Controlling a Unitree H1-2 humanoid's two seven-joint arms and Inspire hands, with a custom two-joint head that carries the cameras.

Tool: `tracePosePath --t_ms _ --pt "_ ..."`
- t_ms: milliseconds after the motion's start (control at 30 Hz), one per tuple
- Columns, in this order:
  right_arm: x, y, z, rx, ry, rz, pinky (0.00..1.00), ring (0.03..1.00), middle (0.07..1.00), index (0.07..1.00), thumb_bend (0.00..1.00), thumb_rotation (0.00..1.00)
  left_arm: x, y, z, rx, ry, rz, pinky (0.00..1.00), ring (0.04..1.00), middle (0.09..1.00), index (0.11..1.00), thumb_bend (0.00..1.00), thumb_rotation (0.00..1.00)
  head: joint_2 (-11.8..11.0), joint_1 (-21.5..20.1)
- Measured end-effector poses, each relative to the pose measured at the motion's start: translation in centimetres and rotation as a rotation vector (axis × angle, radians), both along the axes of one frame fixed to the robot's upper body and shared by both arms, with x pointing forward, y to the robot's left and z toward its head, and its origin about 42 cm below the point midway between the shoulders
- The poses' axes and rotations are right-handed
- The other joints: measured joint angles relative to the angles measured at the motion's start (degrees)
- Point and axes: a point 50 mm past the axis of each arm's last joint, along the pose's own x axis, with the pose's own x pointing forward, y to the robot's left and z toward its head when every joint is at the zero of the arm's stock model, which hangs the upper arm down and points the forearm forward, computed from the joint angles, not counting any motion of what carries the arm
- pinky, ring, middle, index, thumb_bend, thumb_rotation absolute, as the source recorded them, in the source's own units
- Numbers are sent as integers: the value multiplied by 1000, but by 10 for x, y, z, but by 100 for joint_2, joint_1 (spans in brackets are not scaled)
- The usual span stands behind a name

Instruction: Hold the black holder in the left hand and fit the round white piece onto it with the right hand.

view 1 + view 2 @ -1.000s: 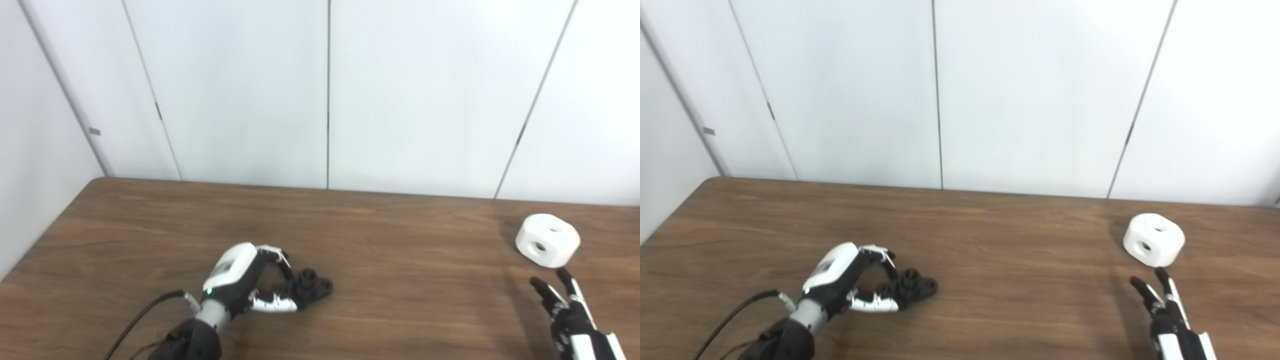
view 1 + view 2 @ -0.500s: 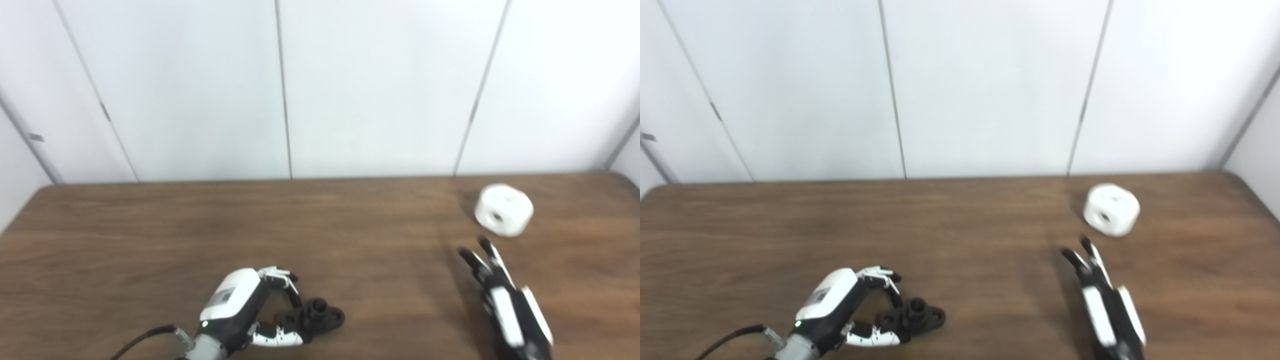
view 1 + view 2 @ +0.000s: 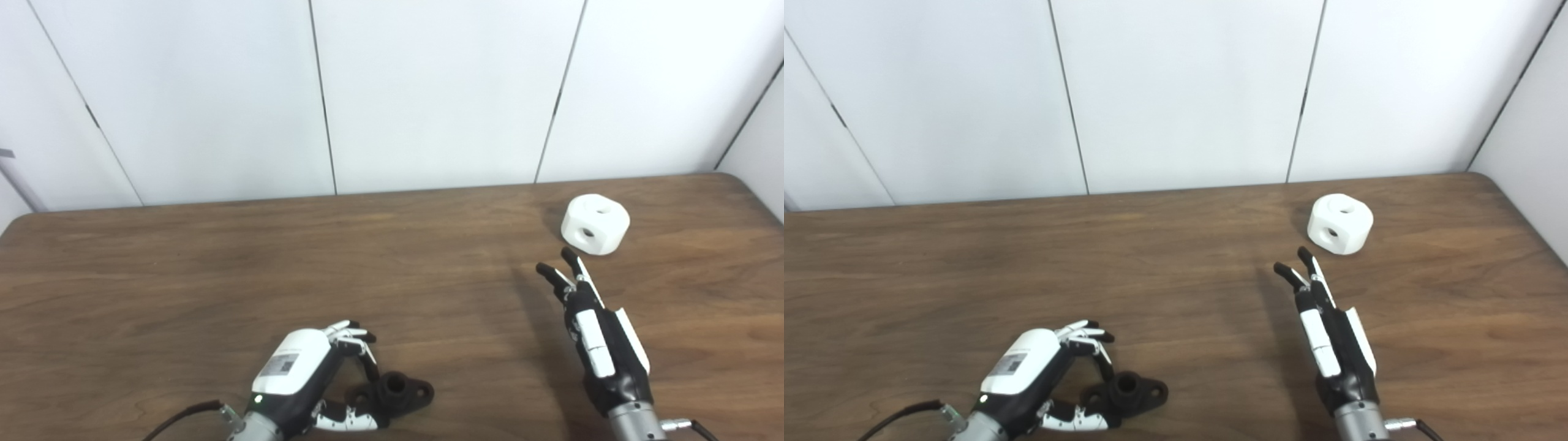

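Since a second ago, reached with the right hand (image 3: 603,343) toward the round white piece (image 3: 595,223), fingers (image 3: 554,277) spread, empty, just short of it. On the desk (image 3: 184,263), well left of the piece, left hand (image 3: 300,376) curled around the black holder (image 3: 398,392), firmness of grip unclear. Risked nudging the piece away, or dropping a loosely pinched holder on lifting.

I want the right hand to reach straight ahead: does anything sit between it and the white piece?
Nothing visible does. Only bare table lies between the right hand and the white piece.
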Motion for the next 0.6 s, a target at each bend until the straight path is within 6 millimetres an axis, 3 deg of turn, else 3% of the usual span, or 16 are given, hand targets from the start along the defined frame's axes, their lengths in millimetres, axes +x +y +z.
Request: tracePosePath --t_ms 333,600 --pt "-1 -5 3 6 -7 -15 1000 951 885 989 534 883 -2 -3 -6 57 -51 -10 891 887 794 489 518 45 -44 -35" --pt "-3 -16 9 -6 -13 -82 1000 969 926 961 620 580 -3 -2 -9 52 -54 -8 875 879 791 489 518 45 -167 -492"
